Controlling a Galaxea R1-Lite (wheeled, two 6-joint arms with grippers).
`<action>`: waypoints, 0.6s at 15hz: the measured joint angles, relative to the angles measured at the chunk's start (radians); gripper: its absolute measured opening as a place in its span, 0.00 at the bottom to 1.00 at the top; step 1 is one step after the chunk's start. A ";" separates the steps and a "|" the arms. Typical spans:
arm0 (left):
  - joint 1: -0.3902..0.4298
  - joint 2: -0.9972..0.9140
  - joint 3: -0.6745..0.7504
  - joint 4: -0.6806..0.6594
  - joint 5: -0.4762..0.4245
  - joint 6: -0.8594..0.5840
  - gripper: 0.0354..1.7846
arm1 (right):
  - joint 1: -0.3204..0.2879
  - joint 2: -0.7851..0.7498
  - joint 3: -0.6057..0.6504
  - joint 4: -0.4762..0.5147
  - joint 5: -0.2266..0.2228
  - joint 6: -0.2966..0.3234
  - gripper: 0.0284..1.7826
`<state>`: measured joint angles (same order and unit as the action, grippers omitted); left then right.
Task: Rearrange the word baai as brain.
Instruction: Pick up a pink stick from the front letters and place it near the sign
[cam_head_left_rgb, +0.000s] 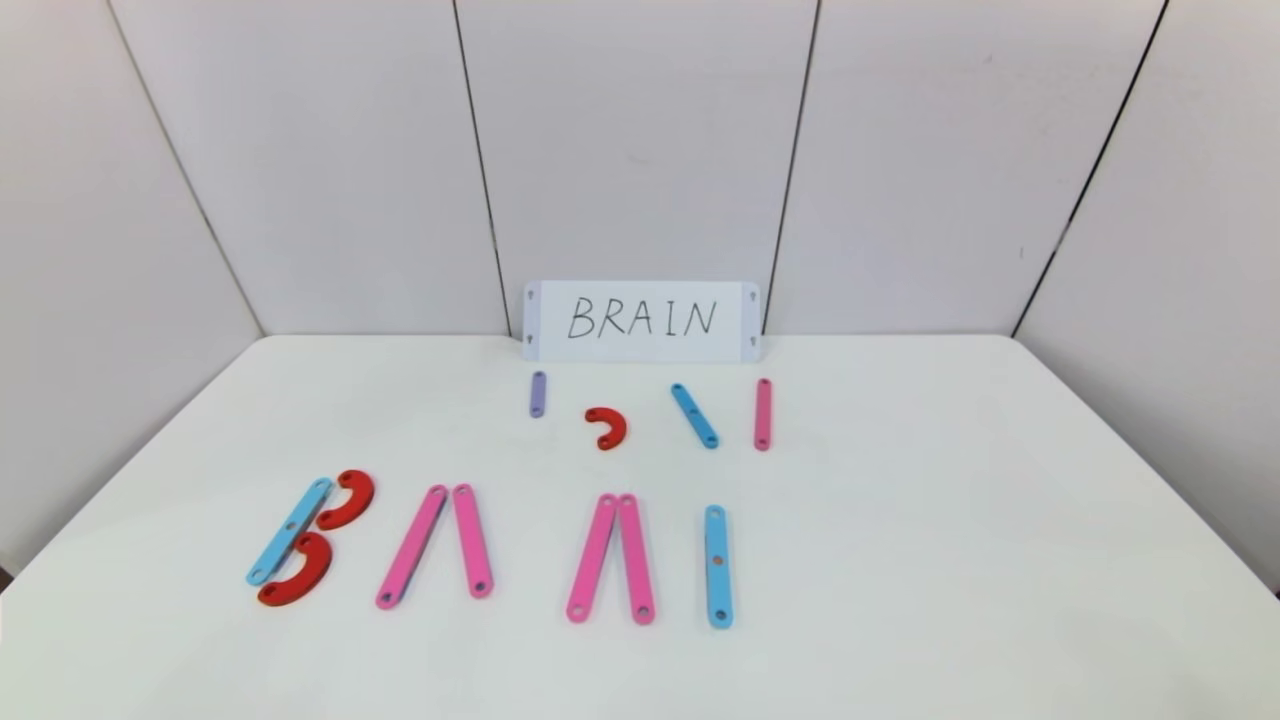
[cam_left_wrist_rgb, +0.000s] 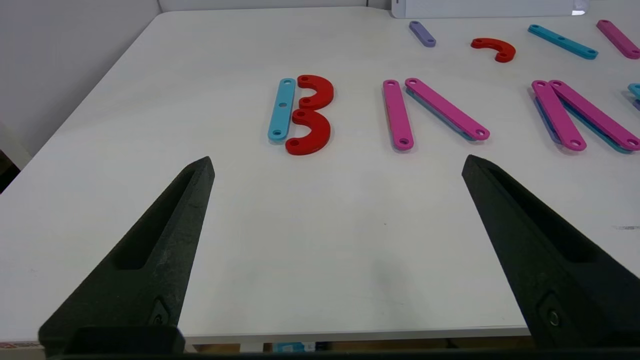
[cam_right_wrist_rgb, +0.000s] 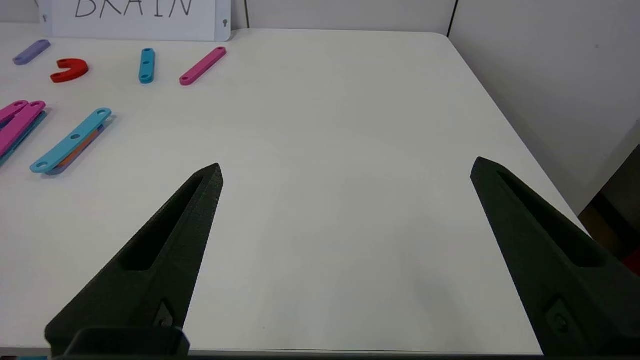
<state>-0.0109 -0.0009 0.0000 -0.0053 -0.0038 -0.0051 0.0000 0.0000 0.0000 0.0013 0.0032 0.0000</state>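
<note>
The word baai lies in a row across the table's front half: a B of a blue strip (cam_head_left_rgb: 289, 531) with two red arcs (cam_head_left_rgb: 300, 572), two A shapes each of a pair of pink strips (cam_head_left_rgb: 434, 545) (cam_head_left_rgb: 610, 558), and a blue strip (cam_head_left_rgb: 718, 566) as the I. Behind them lie a short purple strip (cam_head_left_rgb: 537, 394), a small red arc (cam_head_left_rgb: 607, 427), a blue strip (cam_head_left_rgb: 694, 415) and a pink strip (cam_head_left_rgb: 763, 414). My left gripper (cam_left_wrist_rgb: 338, 166) hangs open over the front left edge, short of the B. My right gripper (cam_right_wrist_rgb: 346, 170) hangs open over bare table at the front right.
A white card (cam_head_left_rgb: 641, 321) with handwritten BRAIN leans against the back wall behind the pieces. White wall panels close in the table at the back and both sides. Neither arm shows in the head view.
</note>
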 joint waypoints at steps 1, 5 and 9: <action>0.000 0.000 0.000 0.001 0.000 0.001 0.97 | 0.000 0.000 0.000 0.000 0.000 0.000 0.97; 0.000 0.000 -0.017 0.010 0.008 -0.002 0.97 | 0.000 0.000 -0.020 0.003 -0.003 -0.013 0.97; 0.000 0.034 -0.105 0.048 0.000 -0.001 0.97 | 0.000 0.058 -0.143 0.043 0.009 -0.010 0.97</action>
<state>-0.0109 0.0330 -0.1049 0.0428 -0.0043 -0.0062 0.0000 0.0577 -0.1428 0.0443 0.0123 -0.0100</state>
